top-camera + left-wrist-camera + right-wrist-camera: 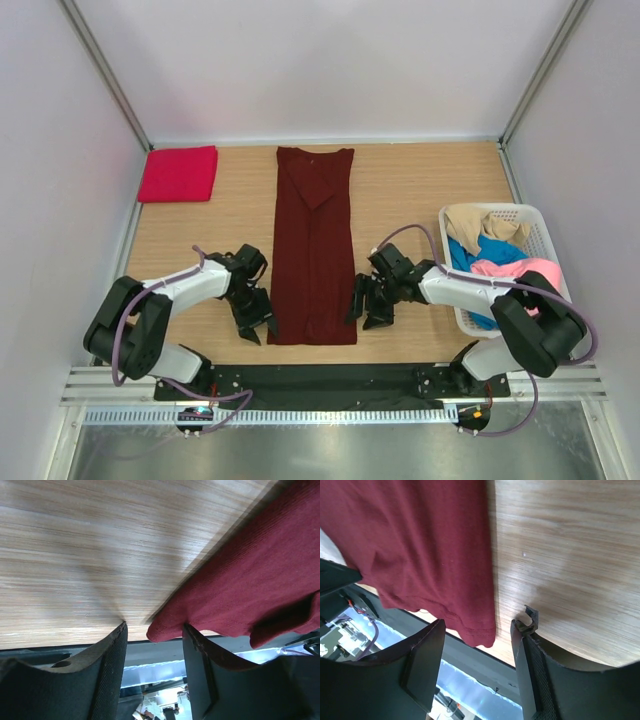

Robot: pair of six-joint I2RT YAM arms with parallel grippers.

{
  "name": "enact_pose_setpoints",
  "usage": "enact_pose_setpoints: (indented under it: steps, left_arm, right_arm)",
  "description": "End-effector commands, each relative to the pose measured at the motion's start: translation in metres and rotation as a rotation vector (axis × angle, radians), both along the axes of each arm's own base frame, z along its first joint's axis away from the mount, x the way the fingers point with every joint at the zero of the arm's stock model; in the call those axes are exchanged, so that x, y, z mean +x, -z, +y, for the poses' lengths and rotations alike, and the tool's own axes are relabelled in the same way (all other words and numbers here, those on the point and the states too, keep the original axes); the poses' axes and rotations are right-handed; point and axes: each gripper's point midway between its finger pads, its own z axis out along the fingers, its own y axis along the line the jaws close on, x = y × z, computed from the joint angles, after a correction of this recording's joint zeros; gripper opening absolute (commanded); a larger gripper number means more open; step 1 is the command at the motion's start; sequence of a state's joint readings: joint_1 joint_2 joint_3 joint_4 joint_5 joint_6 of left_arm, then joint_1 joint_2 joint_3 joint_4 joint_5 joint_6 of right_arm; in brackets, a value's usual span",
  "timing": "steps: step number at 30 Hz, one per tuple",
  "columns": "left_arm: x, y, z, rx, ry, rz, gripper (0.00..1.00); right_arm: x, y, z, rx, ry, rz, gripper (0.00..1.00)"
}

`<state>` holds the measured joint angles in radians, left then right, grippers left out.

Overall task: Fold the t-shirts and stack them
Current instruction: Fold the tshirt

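Wooden bench [430, 190] carrying two shirts and a basket.
A dark maroon t-shirt [315, 245], folded into a long strip, runs down the middle from far edge to near edge; a folded crimson t-shirt [178, 173] lies in the far left corner; a white basket [540, 232] stands at the right edge.

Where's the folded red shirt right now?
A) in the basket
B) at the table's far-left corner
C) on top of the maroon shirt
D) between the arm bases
B: the red shirt lies folded at the far-left corner of the table, apart from the maroon shirt and the basket.
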<state>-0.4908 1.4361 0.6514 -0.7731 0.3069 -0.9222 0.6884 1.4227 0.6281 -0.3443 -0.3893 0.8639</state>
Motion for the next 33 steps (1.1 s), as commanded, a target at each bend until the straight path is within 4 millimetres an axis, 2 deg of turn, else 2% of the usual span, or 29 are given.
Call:
enact_pose_setpoints:
  steps: [1,10,15,23,26,28,29,30,32,33]
  left_arm:
    - [0.019,0.006,-0.006,-0.006,-0.008,-0.078,0.49]
    - [0.014,0.012,-0.004,0.007,0.000,-0.048,0.43]
    - [0.013,0.015,-0.003,0.011,0.007,-0.041,0.39]
    - [0.012,0.019,0.001,0.030,0.022,-0.040,0.32]
    - [0.011,0.020,0.003,0.039,0.023,-0.039,0.24]
    - [0.010,0.022,0.005,0.050,0.023,-0.037,0.19]
    - [0.009,0.022,0.006,0.053,0.023,-0.035,0.14]
    - [0.009,0.022,0.006,0.051,0.022,-0.036,0.09]
    - [0.004,0.024,0.009,0.060,0.016,-0.028,0.00]
    - [0.003,0.024,0.010,0.060,0.016,-0.031,0.00]
  right_arm:
    - [-0.005,0.001,0.007,0.020,-0.026,0.010,0.63]
    - [-0.023,0.012,-0.002,-0.062,-0.024,0.042,0.62]
    - [-0.024,0.021,-0.001,-0.045,0.006,0.047,0.60]
    - [-0.030,0.038,-0.011,-0.094,0.040,0.081,0.49]
    - [-0.033,0.043,-0.019,-0.123,0.058,0.080,0.39]
    - [-0.036,0.045,-0.025,-0.144,0.062,0.082,0.28]
    - [-0.038,0.046,-0.027,-0.151,0.060,0.085,0.23]
    - [-0.040,0.048,-0.031,-0.162,0.063,0.087,0.13]
    - [-0.043,0.050,-0.035,-0.174,0.060,0.088,0.02]
    - [-0.044,0.051,-0.038,-0.181,0.055,0.085,0.01]
